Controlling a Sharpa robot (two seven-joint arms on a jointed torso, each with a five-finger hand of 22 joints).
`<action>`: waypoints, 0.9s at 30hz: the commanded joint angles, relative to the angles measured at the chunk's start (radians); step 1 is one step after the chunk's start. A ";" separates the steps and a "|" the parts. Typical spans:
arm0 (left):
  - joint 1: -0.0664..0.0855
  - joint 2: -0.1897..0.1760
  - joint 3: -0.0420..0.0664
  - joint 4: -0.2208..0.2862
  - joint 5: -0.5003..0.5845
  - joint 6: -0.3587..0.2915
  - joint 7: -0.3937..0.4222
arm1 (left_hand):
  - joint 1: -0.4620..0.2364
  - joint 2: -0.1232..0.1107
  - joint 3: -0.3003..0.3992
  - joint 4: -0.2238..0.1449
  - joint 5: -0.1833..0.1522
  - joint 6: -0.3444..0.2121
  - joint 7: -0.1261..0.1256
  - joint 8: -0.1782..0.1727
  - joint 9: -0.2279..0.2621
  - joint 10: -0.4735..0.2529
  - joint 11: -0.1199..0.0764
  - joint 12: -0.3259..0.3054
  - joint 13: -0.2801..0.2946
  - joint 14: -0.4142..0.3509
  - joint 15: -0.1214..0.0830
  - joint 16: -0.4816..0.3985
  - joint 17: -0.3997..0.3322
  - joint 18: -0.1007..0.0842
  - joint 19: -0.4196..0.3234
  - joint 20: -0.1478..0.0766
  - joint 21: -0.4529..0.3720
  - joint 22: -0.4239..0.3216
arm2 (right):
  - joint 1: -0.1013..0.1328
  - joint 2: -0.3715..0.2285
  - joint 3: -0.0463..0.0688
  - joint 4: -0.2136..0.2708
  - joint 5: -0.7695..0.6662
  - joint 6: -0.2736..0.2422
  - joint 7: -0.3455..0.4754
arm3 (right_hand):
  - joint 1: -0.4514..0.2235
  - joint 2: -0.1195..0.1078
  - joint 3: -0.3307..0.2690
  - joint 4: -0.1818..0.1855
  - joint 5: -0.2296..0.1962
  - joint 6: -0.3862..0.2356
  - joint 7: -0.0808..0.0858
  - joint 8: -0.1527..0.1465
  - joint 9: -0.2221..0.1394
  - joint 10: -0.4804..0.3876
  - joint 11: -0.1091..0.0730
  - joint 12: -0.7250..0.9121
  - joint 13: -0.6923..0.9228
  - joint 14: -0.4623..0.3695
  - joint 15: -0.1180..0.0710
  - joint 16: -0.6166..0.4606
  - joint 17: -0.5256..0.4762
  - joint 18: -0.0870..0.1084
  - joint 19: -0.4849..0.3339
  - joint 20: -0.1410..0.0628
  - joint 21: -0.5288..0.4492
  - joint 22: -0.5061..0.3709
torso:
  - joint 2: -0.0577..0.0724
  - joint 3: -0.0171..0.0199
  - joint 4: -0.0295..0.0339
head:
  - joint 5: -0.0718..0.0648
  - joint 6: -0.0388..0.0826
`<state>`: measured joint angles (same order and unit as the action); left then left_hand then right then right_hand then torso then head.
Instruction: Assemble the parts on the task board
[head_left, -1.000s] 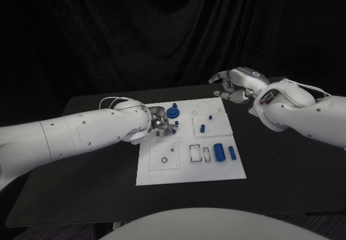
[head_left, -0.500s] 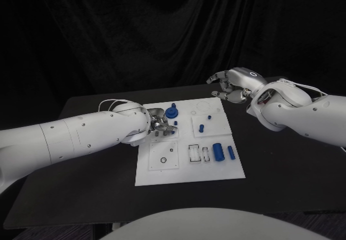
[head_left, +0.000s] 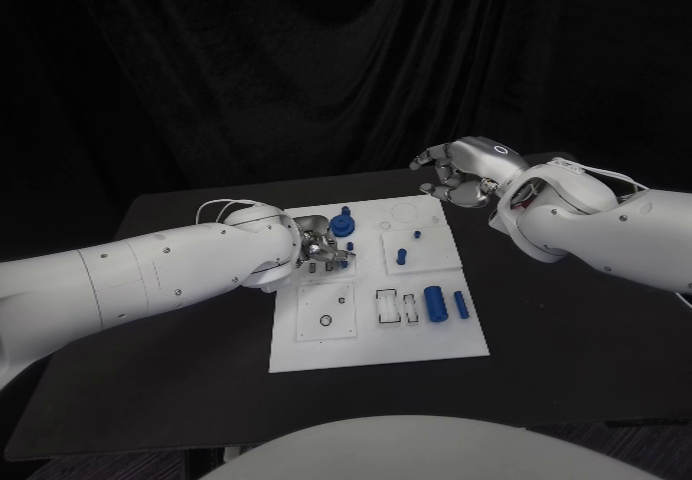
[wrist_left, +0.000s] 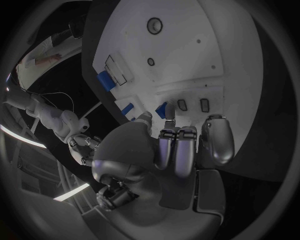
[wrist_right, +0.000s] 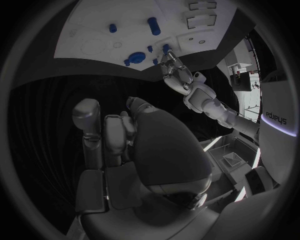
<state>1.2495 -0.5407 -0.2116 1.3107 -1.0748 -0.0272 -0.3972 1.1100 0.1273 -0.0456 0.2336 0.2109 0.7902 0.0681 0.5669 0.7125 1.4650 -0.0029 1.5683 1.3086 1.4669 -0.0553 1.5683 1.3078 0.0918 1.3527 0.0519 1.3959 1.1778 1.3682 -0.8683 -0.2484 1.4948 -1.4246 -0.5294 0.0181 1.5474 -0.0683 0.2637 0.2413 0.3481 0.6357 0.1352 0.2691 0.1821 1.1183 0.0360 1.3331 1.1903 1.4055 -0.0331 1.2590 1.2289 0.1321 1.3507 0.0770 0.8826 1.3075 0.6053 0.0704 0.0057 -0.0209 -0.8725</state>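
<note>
The white task board lies mid-table. My left hand hovers low over its far-left part, beside a round blue part. Its fingers are curled in, and a small blue part sits at their tips, apparently pinched against the thumb; the same small blue part is at the left hand in the right wrist view. My right hand hangs in the air beyond the board's far right corner, fingers curled in on nothing. Two blue cylinders lie on the board's right side.
Further blue pieces, a short peg and a longer one, sit in the far-right panel. Rectangular slots and a round hole mark the near half. The black table spreads round the board; a dark curtain hangs behind.
My right hand has drifted slightly left, toward the board's far edge. My left hand has stayed over the same spot, shifting only a little.
</note>
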 joint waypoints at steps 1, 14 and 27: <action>-0.002 0.006 0.001 -0.005 0.001 -0.007 0.020 | -0.004 0.010 0.007 0.001 0.002 0.010 0.000 -0.004 0.003 0.106 -0.002 0.003 0.262 0.104 -0.003 0.003 0.263 -0.004 -0.002 0.000 -0.004 0.003 | -0.003 0.001 0.001 0.000 -0.002 0.021 -0.027 | 0.010 -0.002 0.007 -0.001 0.004 0.005 0.000 0.006 -0.001 -0.002 0.006 -0.005 -0.001 -0.001 0.008 -0.007 -0.001 -0.013 -0.001 0.004 -0.006 0.106 | 0.000 0.0007 0.0004 | -0.002 0.000; -0.006 0.018 0.001 -0.024 0.001 -0.004 0.040 | -0.012 0.013 0.014 0.003 0.000 0.034 -0.005 -0.006 0.020 0.106 -0.006 0.003 0.262 0.104 -0.005 0.003 0.263 -0.003 -0.004 -0.001 -0.007 0.001 | -0.009 0.002 0.001 0.012 -0.002 0.043 -0.038 | 0.012 -0.002 0.016 -0.003 0.015 0.015 0.003 0.009 -0.003 -0.012 0.007 -0.012 -0.012 -0.002 0.009 -0.010 -0.005 -0.010 -0.004 0.004 -0.017 0.103 | -0.001 0.0003 0.0009 | -0.010 0.000; -0.013 0.026 0.001 -0.036 0.001 -0.015 0.054 | -0.010 0.008 0.023 -0.006 0.005 0.049 -0.011 -0.002 0.051 0.106 -0.011 0.003 0.262 0.104 -0.010 0.003 0.263 -0.003 -0.005 -0.005 -0.010 0.001 | -0.011 0.003 0.001 0.018 -0.002 0.047 -0.040 | 0.012 -0.002 0.018 -0.004 0.019 0.016 0.004 0.009 -0.005 -0.014 0.008 -0.014 -0.014 -0.003 0.010 -0.012 -0.007 -0.009 -0.006 0.005 -0.023 0.101 | -0.001 0.0000 0.0006 | -0.011 0.000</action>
<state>1.2385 -0.5176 -0.2115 1.2754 -1.0755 -0.0305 -0.3678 1.1007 0.1365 -0.0253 0.2289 0.2108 0.8297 0.0567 0.5664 0.7629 1.4662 -0.0093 1.5683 1.3085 1.4632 -0.0590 1.5683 1.3077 0.0918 1.3528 0.0521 1.3921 1.1800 1.3595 -0.8654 -0.2484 1.5101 -1.4245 -0.4898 -0.0042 1.5474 -0.0683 0.2749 0.2383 0.3639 0.6463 0.1386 0.2740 0.1787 1.1092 0.0450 1.3241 1.1762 1.4017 -0.0293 1.2503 1.2228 0.1321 1.3476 0.0801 0.8631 1.3074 0.6046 0.0706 0.0057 -0.0318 -0.8725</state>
